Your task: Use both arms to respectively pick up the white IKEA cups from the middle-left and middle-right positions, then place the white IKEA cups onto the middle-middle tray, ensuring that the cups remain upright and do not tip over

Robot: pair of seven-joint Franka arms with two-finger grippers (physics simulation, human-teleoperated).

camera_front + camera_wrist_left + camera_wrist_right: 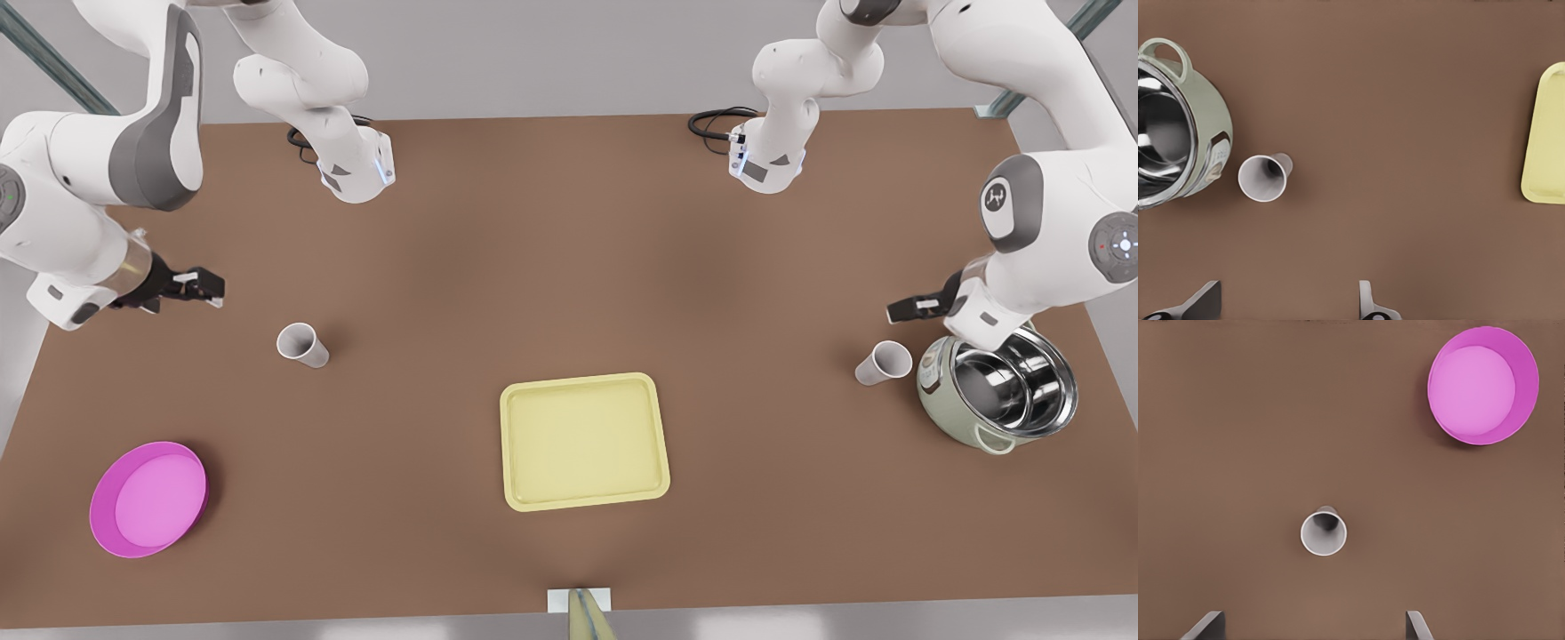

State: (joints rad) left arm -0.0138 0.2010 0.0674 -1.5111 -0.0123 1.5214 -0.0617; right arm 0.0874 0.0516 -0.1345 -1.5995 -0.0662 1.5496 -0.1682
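A: Where do the grippers stand?
B: Left gripper, at the front view's right edge, is up-frame of one white cup beside the steel pot; its jaws are spread wide. Right gripper, far left, is near the other white cup, jaws equally apart.

A: And the tray?
B: The tray lies lower centre, bare; a pink plate sits lower left on the table.
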